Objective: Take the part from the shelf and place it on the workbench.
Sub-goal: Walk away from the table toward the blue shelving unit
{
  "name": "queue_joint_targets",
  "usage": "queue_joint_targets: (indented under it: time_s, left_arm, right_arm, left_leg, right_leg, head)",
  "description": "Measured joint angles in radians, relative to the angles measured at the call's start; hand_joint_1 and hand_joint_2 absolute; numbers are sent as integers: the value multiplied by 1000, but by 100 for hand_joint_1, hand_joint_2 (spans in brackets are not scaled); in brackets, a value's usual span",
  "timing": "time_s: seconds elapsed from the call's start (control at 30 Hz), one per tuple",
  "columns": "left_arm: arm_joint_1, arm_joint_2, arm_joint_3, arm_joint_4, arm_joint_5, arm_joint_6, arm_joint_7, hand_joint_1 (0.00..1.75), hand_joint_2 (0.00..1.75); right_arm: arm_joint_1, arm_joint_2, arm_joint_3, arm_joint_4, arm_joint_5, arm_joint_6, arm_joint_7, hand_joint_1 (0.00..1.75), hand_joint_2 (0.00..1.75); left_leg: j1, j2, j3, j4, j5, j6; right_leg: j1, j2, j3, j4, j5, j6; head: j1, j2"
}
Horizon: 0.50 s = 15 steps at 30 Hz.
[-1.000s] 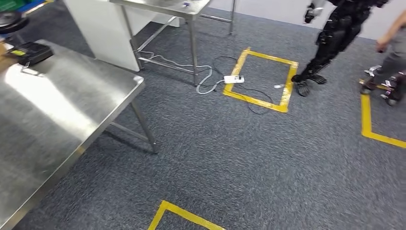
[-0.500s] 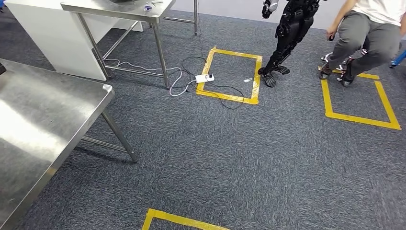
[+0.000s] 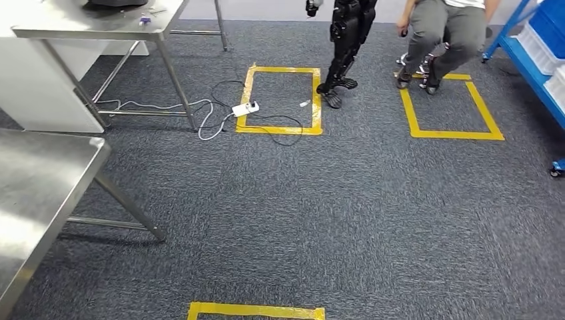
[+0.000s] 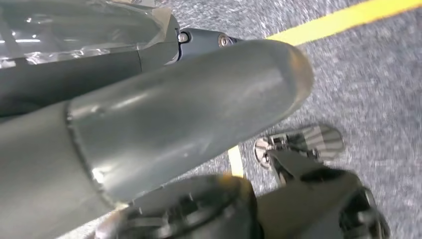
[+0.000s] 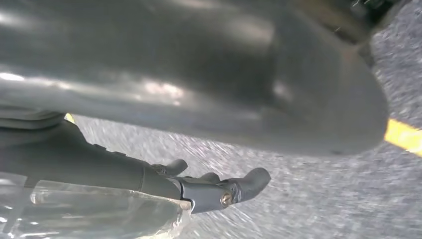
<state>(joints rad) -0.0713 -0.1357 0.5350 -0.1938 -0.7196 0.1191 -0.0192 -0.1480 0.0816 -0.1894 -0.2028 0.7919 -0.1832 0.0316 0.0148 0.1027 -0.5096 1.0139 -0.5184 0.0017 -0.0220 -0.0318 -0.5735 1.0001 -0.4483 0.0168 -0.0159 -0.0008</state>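
Note:
The steel workbench [image 3: 40, 187] stands at the left, with its corner and one leg showing. A blue shelf [image 3: 526, 47] with blue and white bins comes in at the far right edge; I cannot make out any part on it. My left hand [image 4: 189, 99] hangs over the carpet with its thick grey thumb stretched out, dark fingers [image 4: 199, 37] beside it and nothing held. My right hand [image 5: 199, 89] hangs the same way, its dark fingers [image 5: 219, 191] loosely apart and empty.
A second steel table [image 3: 100, 23] stands at the back left, with cables and a white power strip [image 3: 245, 108] on the floor. Yellow tape squares [image 3: 280, 100] mark the grey carpet. Another dark robot [image 3: 346, 40] and a crouching person [image 3: 443, 33] are at the back.
The camera has swung to the right: the workbench now sits further left in the picture and the blue shelf has come in at the right. Both hands still hang empty.

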Motion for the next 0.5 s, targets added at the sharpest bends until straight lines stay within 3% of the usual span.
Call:
queue_joint_targets:
  time_s: [0.07, 0.1, 0.13, 0.17, 0.2, 0.27, 0.3, 0.33, 0.4, 0.47, 0.5]
  left_arm:
    - [2, -1, -1, 0, -1, -3, 0, 0, 0]
    - [4, -2, -2, 0, -2, -4, 1, 0, 0]
    - [6, -2, -2, 0, -2, -4, 1, 0, 0]
    - [7, -2, -2, 0, -2, -4, 2, 0, 0]
    - [8, -2, -2, 0, -2, -3, 2, 0, 0]
    - [8, -2, -2, 0, -3, -2, 3, 0, 0]
    - [9, -2, -2, 0, -3, -1, 3, 0, 0]
    - [9, -1, -2, 0, -3, -1, 3, 0, 0]
    - [8, -1, -2, 0, -3, -1, 4, 0, 0]
    - [5, -1, -2, 0, -3, -2, 5, 0, 0]
    - [5, -2, -2, 0, -3, -3, 5, 0, 0]
  right_arm:
    - [1, 0, -1, 0, 2, -2, 2, 0, 0]
    - [1, 1, -1, 1, 4, -3, 2, 0, 0]
    - [1, 2, -1, 1, 5, -3, 2, 0, 0]
    - [2, 2, -2, 1, 6, -3, 2, 0, 0]
    - [4, 2, -2, 1, 7, -3, 2, 0, 0]
    - [6, 2, -2, 2, 7, -3, 2, 0, 0]
    - [5, 3, -2, 2, 7, -3, 2, 0, 0]
    - [4, 3, -2, 2, 7, -3, 2, 0, 0]
    - [4, 4, -3, 3, 8, -4, 3, 0, 0]
    - [8, 4, -3, 3, 8, -6, 4, 0, 0]
    - [10, 4, -4, 4, 8, -7, 4, 0, 0]
  left_leg:
    - [6, -65, -39, 91, -60, -5]
    - [7, -89, -72, 159, -95, -4]
    - [7, -99, -104, 223, -121, -3]
    - [7, -103, -126, 262, -128, -3]
    - [8, -105, -132, 265, -114, -3]
    - [11, -117, -95, 171, -43, -1]
    - [15, -143, -67, 107, -12, 0]
    - [17, -165, -48, 59, 7, 1]
    - [15, -190, -33, 20, 13, 5]
    - [9, -166, -31, 11, 22, 20]
    - [7, -153, -28, 4, 27, 28]
  right_leg:
    - [-6, 23, 2, -3, 4, -19]
    - [-3, 36, 1, -3, 5, -25]
    - [1, 50, 1, -3, 6, -28]
    - [4, 64, 1, -2, 6, -29]
    - [6, 79, 2, -1, 6, -29]
    - [6, 108, 3, 3, 5, -28]
    - [8, 122, 1, 8, 5, -26]
    - [10, 133, -3, 12, 4, -23]
    - [12, 154, -14, 16, 7, -10]
    - [9, 167, -27, 14, 13, 7]
    - [9, 152, -35, 23, 9, 11]
  head:
    - [-4, 0]
    - [-6, 0]
    - [-6, 0]
    - [-6, 0]
    - [-6, 0]
    - [-6, 0]
    - [-7, 0]
    - [-6, 0]
    - [-6, 0]
    - [-6, 0]
    - [-6, 0]
